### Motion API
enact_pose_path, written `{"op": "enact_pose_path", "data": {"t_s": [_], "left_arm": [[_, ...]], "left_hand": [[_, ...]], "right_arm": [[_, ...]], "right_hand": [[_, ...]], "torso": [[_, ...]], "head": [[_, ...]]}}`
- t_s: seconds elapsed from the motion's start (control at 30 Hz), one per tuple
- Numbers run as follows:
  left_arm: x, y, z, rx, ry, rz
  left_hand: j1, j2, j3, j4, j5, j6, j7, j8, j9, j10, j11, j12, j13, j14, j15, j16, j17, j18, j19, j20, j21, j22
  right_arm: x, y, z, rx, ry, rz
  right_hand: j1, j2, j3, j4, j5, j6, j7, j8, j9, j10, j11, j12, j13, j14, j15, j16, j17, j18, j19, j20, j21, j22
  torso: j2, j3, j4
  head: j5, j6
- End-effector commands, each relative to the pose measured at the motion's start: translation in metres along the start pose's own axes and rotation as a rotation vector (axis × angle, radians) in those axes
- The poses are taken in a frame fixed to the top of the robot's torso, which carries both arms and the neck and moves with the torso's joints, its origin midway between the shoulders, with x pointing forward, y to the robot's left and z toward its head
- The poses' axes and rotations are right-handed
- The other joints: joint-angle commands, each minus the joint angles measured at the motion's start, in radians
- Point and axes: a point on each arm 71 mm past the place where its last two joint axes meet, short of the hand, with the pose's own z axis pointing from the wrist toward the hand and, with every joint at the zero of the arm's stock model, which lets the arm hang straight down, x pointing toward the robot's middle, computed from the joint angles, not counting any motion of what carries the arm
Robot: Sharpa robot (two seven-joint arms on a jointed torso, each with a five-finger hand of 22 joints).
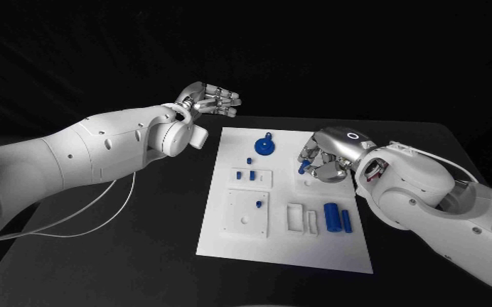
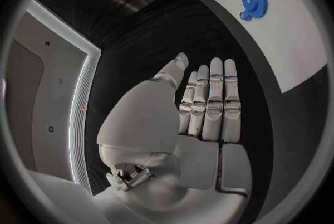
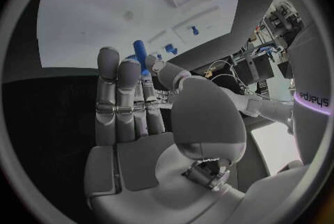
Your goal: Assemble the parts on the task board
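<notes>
The white task board [image 1: 290, 239] lies in the middle of the black table. My right hand [image 1: 330, 156] hovers over the board's right side and pinches a small blue peg [image 1: 303, 168] between thumb and fingers; the right wrist view shows the peg [image 3: 140, 50] at the fingertips of that hand [image 3: 142, 112]. A blue gear [image 1: 266, 146] sits near the board's far edge, also visible as the gear [image 2: 255, 0]. My left hand [image 1: 211, 100] is raised off the board's far left corner and holds nothing; its fingers [image 2: 212, 101] are stretched out straight.
Small blue pegs [image 1: 246, 175] stand in a raised white block on the board's left. Two blue cylinders [image 1: 336, 216] lie near the right edge beside white slotted blocks [image 1: 301, 218]. Black table [image 1: 143, 250] surrounds the board.
</notes>
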Motion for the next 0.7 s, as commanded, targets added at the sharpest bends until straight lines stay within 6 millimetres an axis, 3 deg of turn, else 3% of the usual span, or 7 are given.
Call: {"op": "enact_pose_path", "data": {"t_s": [0.03,0.3,0.43,0.53,0.7], "left_arm": [[0.001,-0.001,0.001,0.008,0.009,-0.008],[0.002,0.0,0.003,0.007,0.008,-0.007],[0.004,0.0,0.006,0.007,0.004,-0.003],[0.006,0.0,0.008,0.008,0.004,0.001],[0.009,0.0,0.011,0.011,0.007,0.002]], "left_hand": [[0.001,0.005,-0.005,0.002,-0.002,0.0,-0.002,-0.002,0.001,-0.009,-0.001,-0.001,0.0,-0.006,0.0,-0.002,0.002,-0.016,0.003,0.005,0.004,-0.001],[0.001,0.005,-0.005,0.002,-0.002,0.0,-0.002,-0.002,0.001,-0.009,-0.001,-0.001,0.0,-0.006,0.0,-0.002,0.002,-0.016,0.003,0.005,0.004,-0.001],[0.003,0.006,-0.004,0.001,-0.002,0.001,-0.002,-0.002,0.001,-0.008,-0.002,-0.001,0.0,-0.006,-0.001,-0.002,0.002,-0.016,0.004,0.005,0.004,-0.004],[0.003,0.005,-0.004,0.001,-0.003,0.001,-0.002,-0.002,0.001,-0.008,-0.002,-0.001,0.0,-0.006,0.0,-0.002,0.002,-0.016,0.004,0.005,0.004,-0.004],[0.003,0.005,-0.004,0.001,-0.003,0.001,-0.002,-0.002,0.001,-0.008,-0.002,-0.001,0.0,-0.006,0.0,-0.002,0.002,-0.016,0.004,0.005,0.004,-0.004]], "right_arm": [[-0.006,0.006,-0.001,-0.009,-0.024,-0.011],[-0.009,0.034,0.004,-0.084,-0.053,0.02],[0.002,0.055,0.008,-0.14,-0.046,0.037],[0.01,0.066,0.01,-0.169,-0.037,0.043],[0.026,0.082,0.011,-0.211,-0.008,0.056]], "right_hand": [[0.007,0.003,0.006,-0.001,0.0,0.005,0.0,0.007,0.0,0.033,-0.028,0.004,-0.001,-0.001,-0.009,0.0,0.002,0.012,0.013,-0.008,-0.005,0.001],[0.007,0.003,0.005,0.0,0.001,0.006,0.0,0.006,0.0,0.033,-0.028,0.004,-0.001,-0.001,-0.009,0.0,0.002,0.012,0.013,-0.008,-0.007,0.006],[0.007,0.003,0.003,0.0,0.005,0.007,0.0,0.007,0.0,0.033,-0.028,0.004,-0.001,-0.001,-0.009,0.0,0.001,0.012,0.013,-0.008,-0.009,0.008],[0.007,0.003,0.003,0.0,0.005,0.007,0.0,0.007,0.0,0.033,-0.028,0.004,-0.001,-0.001,-0.009,0.0,0.001,0.012,0.013,-0.008,-0.009,0.008],[0.006,0.004,0.0,-0.001,0.005,0.008,0.0,0.007,-0.001,0.034,-0.028,0.003,-0.001,-0.001,-0.009,-0.001,0.001,0.012,0.014,-0.008,-0.01,0.01]], "torso": [[-0.001,-0.0011,-0.0005],[-0.002,-0.0016,-0.0001],[-0.003,-0.0012,0.0043],[-0.002,-0.0012,0.0015],[-0.003,-0.0047,0.0022]], "head": [[0.003,-0.002],[0.013,-0.003],[0.023,-0.013],[0.034,-0.014],[0.044,-0.019]]}}
